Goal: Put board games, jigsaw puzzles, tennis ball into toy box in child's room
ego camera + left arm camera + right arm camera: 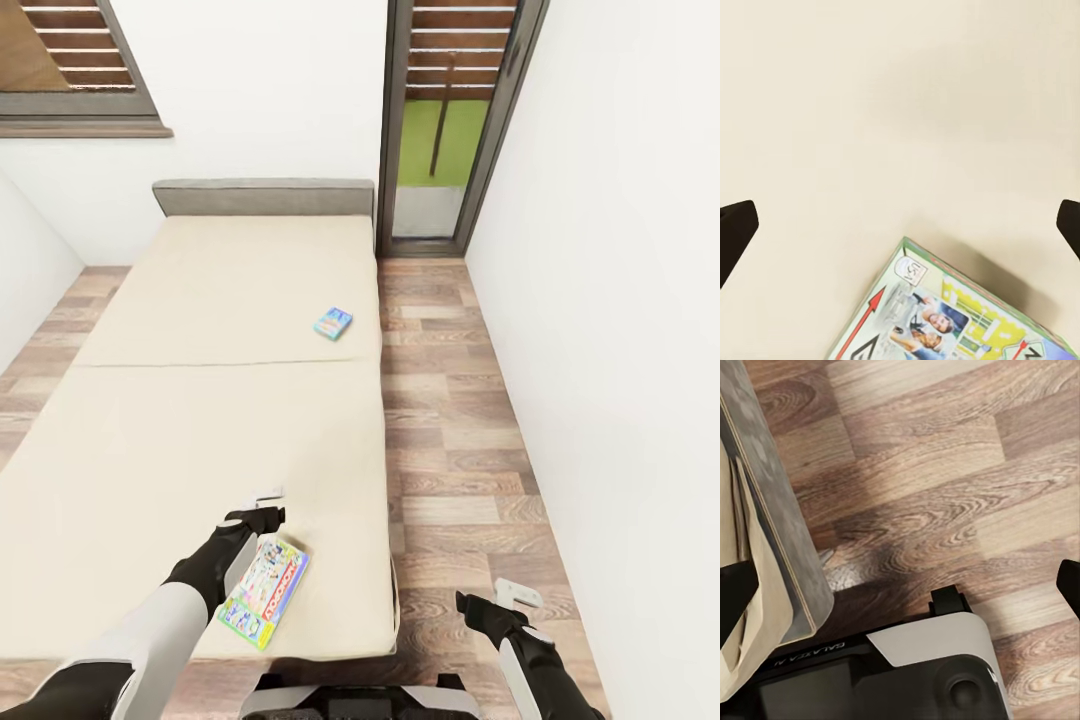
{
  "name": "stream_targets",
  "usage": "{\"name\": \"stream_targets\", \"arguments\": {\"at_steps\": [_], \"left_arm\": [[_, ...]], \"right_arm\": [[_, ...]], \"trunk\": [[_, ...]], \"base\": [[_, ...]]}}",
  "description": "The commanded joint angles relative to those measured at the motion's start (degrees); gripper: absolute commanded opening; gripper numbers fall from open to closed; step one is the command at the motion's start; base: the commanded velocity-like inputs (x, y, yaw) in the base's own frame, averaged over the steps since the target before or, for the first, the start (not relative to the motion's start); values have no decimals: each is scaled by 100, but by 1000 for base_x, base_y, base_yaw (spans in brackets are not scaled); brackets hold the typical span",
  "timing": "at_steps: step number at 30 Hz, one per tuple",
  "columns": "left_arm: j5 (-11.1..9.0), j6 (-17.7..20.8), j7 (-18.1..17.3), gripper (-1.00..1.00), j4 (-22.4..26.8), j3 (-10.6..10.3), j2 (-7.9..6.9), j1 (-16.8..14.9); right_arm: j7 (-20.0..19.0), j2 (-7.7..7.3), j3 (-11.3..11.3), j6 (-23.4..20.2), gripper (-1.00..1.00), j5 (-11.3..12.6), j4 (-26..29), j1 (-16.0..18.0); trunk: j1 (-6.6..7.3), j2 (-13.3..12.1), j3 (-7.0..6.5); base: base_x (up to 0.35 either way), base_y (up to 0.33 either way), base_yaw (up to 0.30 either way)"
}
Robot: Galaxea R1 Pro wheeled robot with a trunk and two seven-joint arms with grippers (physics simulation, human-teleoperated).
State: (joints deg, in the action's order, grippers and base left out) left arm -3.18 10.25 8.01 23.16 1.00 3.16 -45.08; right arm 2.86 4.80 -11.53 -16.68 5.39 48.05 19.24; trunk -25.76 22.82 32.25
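The left gripper (268, 503) hangs over the bed (180, 420), its fingers (735, 232) spread wide apart with nothing between them. The green-edged game box (265, 592) lies flat on the cream cover just beside and below this gripper, near the bed's foot edge; its corner shows between the fingertips in the left wrist view. A small blue game box (333, 323) lies well beyond the gripper, toward the grey headboard (262, 197). The right gripper (512, 597) hovers over the wood floor (460, 420) beside the bed, fingers apart and empty.
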Motion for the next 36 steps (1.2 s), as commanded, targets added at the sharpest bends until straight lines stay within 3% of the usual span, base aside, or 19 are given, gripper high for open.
{"name": "stream_targets", "arguments": {"at_steps": [1,15,26,36], "left_arm": [[-34,31,17,100,10,10,2,0],[-34,25,17,100,7,13,8,0],[-35,-288,17,100,-3,-2,17,0],[-47,-323,17,100,-5,7,12,0]], "right_arm": [[24,2,-8,-28,100,57,12,1],[22,-4,-15,-28,100,63,12,1],[23,-5,-16,-22,100,68,12,1],[29,-5,-16,-20,100,68,12,1]], "trunk": [[-3,9,17],[-3,9,147],[-3,9,249],[-3,9,341]], "base": [[0,0,0],[0,0,0],[0,0,0],[0,0,0]]}}
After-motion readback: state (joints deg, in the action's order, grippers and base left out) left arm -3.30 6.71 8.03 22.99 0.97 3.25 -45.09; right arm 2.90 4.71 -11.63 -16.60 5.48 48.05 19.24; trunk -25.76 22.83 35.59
